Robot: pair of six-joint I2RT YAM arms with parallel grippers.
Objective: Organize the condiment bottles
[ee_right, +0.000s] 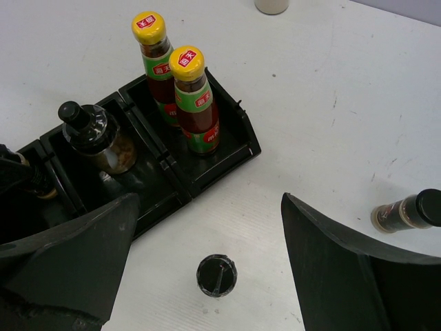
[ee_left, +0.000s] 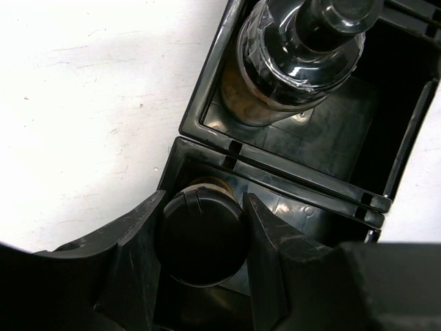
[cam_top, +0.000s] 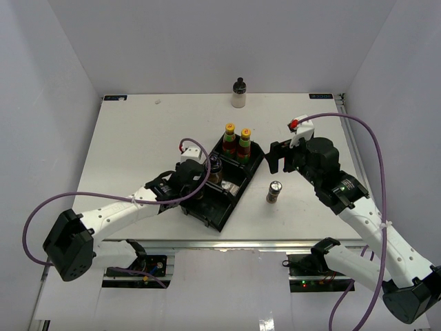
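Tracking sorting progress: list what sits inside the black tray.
In the black tray: far compartment, two red-sauce bottles; middle, a black-topped jar; near, a black-lidded jar clamped by the left gripper. Its body is mostly hidden under the lid.

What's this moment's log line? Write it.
left gripper shut on black-lidded jar in tray | right gripper open, empty | red-sauce bottles in tray
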